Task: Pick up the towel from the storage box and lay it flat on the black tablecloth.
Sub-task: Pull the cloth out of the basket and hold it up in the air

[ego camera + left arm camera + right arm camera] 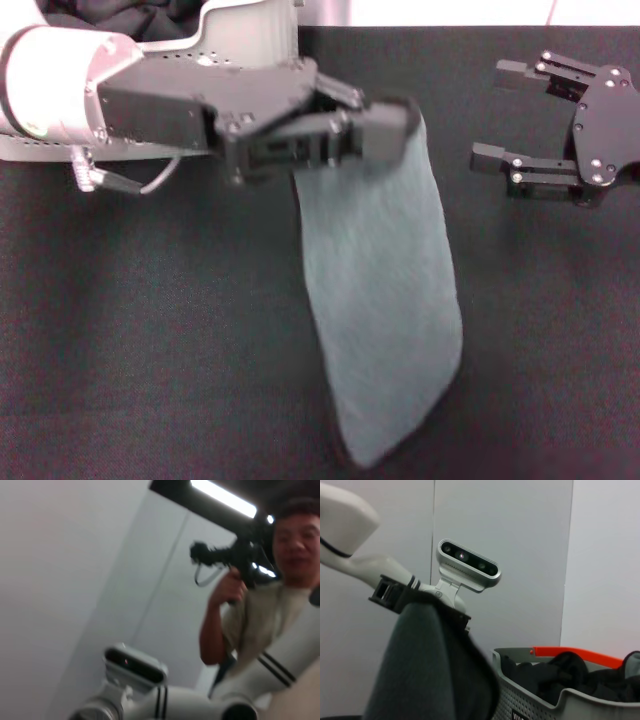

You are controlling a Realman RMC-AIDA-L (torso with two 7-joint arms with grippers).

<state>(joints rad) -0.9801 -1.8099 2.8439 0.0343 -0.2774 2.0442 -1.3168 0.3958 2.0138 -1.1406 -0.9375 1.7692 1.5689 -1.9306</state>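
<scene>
My left gripper (385, 125) is shut on the top edge of the towel (380, 300) and holds it above the black tablecloth (150, 340). The towel hangs down with its grey face showing; its lower end reaches the near part of the cloth. It also shows in the right wrist view (427, 665), hanging from the left arm. My right gripper (500, 112) is open and empty at the right, beside the towel's top. The storage box (235, 35) stands at the back left, behind the left arm, and shows in the right wrist view (530, 700) too.
Dark clothes (130, 15) lie in the storage box, seen also in the right wrist view (570, 672). The box has an orange rim strip (577, 655). A person with a black device stands in the left wrist view.
</scene>
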